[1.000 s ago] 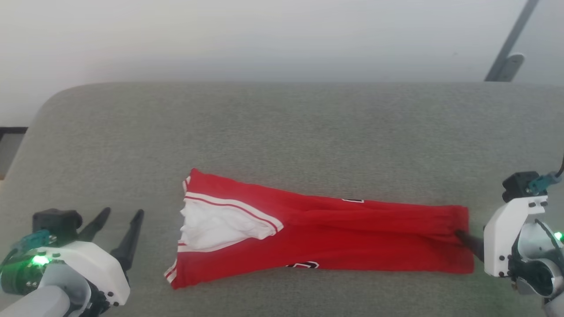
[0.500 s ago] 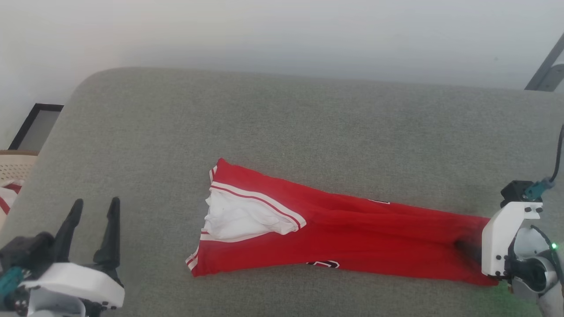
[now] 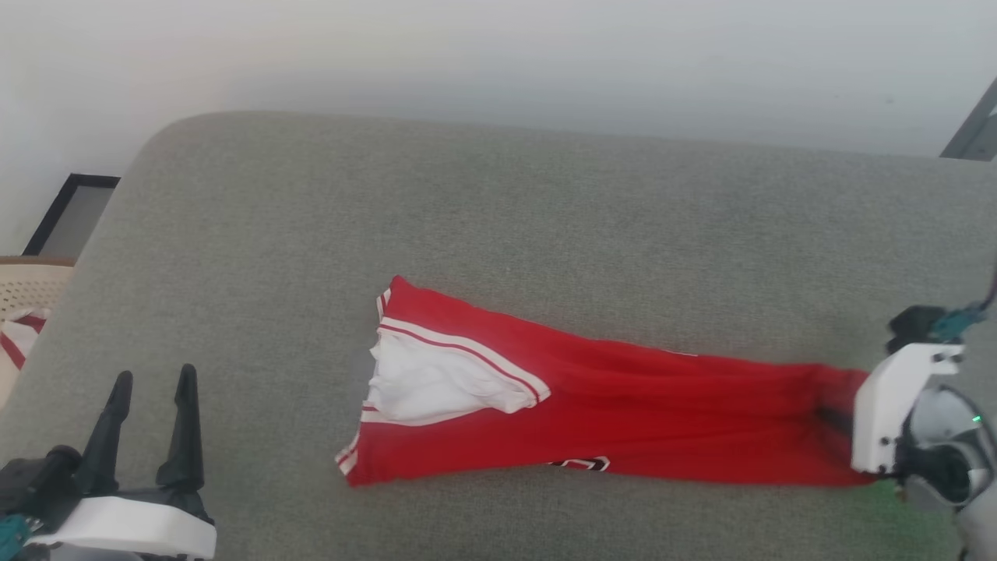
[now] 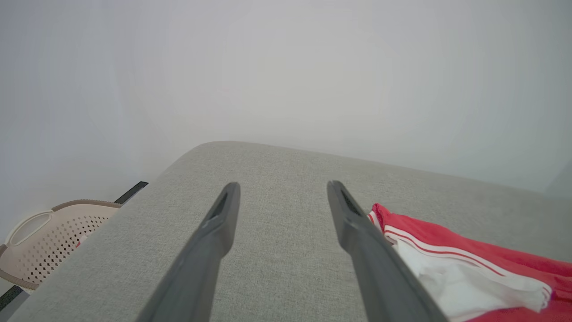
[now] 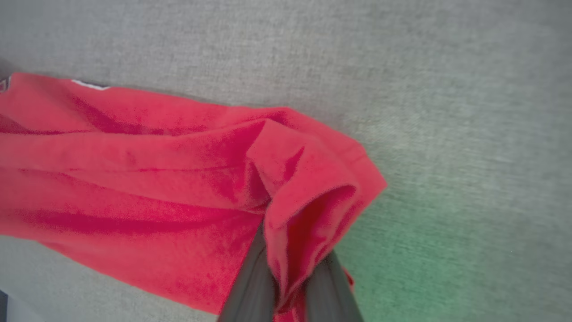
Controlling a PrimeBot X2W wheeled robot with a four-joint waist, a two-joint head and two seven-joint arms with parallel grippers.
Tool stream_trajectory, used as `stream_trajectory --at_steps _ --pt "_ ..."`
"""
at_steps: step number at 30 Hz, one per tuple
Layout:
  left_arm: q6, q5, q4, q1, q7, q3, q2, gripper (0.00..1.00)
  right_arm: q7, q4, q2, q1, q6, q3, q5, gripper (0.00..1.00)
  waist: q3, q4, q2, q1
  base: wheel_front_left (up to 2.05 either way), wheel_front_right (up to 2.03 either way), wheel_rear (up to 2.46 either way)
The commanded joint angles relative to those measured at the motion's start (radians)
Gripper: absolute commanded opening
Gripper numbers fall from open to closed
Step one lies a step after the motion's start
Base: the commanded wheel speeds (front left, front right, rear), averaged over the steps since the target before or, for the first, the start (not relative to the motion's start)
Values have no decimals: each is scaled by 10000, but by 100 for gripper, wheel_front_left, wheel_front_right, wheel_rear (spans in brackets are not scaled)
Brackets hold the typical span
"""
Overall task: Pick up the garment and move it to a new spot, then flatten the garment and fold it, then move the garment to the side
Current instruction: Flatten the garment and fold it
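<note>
Garment [image 3: 623, 413]: folded strip on grey padded surface [image 3: 498, 234].
My right pincer [image 5: 292, 268]: just clamped onto its hem.
My left pincer [image 3: 153, 375]: wide, empty.
Meaning: ready to drag aside.

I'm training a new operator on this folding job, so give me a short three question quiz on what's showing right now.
1. True or false: the left pincer is shut on the garment.
2. The right pincer is: A open above the garment; B shut on its red end; C lying apart from it.
3. What stands beyond the grey cushion, at the robot's left?
Key: 1 false, it stands open, clear of the cloth; 2 B; 3 a beige perforated basket.
</note>
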Motion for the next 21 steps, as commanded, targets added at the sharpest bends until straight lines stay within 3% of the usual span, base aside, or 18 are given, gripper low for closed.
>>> stream_trajectory --at_steps 1,9,15,21 --pt "-117 157 65 101 -40 144 -99 100 -158 97 -163 -93 -26 -20 82 0 3 -36 -1 -1 0 0 0" --pt "-551 719 214 -47 -41 959 -744 100 -758 768 -1025 -455 -24 -485 93 0 4 -359 -1 -1 0 0 0" --pt "-619 876 157 -120 -41 1019 -831 100 -1346 1851 -1773 -823 -23 -981 -414 0 48 -680 -1 -1 0 0 0" --pt "-624 705 61 -56 -41 902 -690 100 -1500 2078 -1747 -1054 -23 -841 -700 0 21 -897 -1 -1 0 0 0"
